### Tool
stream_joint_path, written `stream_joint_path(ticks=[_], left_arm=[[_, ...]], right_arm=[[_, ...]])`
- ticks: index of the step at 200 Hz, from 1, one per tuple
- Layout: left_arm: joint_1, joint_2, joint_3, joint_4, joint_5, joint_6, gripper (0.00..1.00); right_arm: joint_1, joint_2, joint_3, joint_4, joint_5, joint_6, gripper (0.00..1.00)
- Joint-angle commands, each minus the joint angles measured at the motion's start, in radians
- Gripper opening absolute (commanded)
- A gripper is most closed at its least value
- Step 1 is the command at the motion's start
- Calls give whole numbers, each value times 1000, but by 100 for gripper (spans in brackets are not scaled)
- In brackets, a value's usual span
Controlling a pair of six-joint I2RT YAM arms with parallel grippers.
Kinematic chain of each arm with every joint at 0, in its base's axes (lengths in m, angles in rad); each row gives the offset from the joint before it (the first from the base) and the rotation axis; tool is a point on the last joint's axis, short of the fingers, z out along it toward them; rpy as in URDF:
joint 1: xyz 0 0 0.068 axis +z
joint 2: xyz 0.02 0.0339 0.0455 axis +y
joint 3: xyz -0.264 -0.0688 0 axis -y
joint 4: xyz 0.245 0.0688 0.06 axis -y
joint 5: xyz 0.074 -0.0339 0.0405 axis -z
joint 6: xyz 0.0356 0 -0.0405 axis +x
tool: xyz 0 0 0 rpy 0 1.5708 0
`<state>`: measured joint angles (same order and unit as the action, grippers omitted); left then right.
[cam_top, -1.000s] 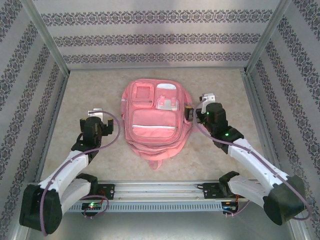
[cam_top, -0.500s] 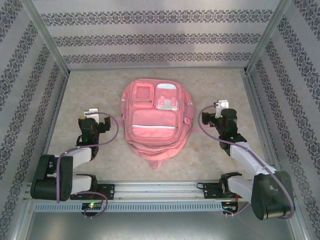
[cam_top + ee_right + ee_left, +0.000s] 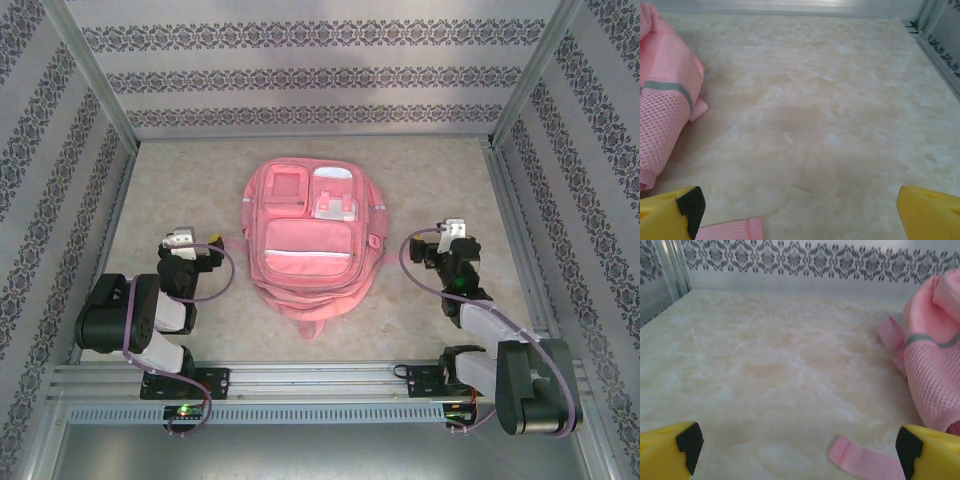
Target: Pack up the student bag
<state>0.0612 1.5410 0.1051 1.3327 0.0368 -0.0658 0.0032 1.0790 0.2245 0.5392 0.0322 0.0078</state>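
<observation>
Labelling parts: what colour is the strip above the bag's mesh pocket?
Grey; the strip shows best in the left wrist view.

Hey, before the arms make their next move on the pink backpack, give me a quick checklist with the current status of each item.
1. Left gripper open and empty: ok.
2. Right gripper open and empty: ok.
3. Student bag lying flat, front side up: ok.
4. Both grippers apart from the bag body: ok.
5. Bag opened for packing: cannot tell.
6. Loose strap away from the left gripper: not ok, it lies just ahead of it.
</observation>
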Motion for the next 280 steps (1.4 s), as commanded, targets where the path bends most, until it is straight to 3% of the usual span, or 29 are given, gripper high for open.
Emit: stream_joint_path(ticks=[1, 26, 50, 81, 98, 122, 136, 145, 156, 165, 185, 210, 248, 280], left_arm=[[14, 49, 16, 94, 5, -19, 100], [13, 93, 47, 93, 61, 0, 100], [13, 92, 47, 92, 64, 1, 100], [13, 85, 36, 94, -18, -26, 100], [13, 87, 39, 93, -56, -40, 100], [13, 100, 60, 87, -29, -34, 100], [13, 76, 104, -22, 7, -18, 100], [10, 47, 168, -186, 64, 6, 100], [6, 51, 264, -360, 135, 42, 100], [-21, 36, 298, -447, 89, 61, 100], [-27, 38, 267, -380, -10, 29, 100], [-26, 38, 160, -181, -114, -16, 100], [-22, 97, 49, 93, -110, -16, 100], [-25, 81, 33, 93, -54, 4, 100]], right_arm=[[-42, -62, -63, 142, -7, 62, 98], [-97, -128, -139, 226, -6, 129, 98], [-111, -80, -172, 337, 13, 212, 98], [-113, 33, -159, 439, 103, 261, 98], [-115, 164, -115, 552, 13, 212, 98], [-107, 335, -46, 628, -175, 109, 98], [-93, 464, -23, 722, -225, 83, 98], [-95, 513, -3, 777, -242, 101, 98], [-89, 459, 42, 591, -184, 91, 98], [-57, 426, 103, 431, -88, 82, 98], [-10, 450, 108, 465, 17, 64, 98], [4, 431, 64, 512, 108, 70, 98], [3, 430, 21, 586, 104, 71, 98], [3, 441, -26, 690, 74, 59, 98]])
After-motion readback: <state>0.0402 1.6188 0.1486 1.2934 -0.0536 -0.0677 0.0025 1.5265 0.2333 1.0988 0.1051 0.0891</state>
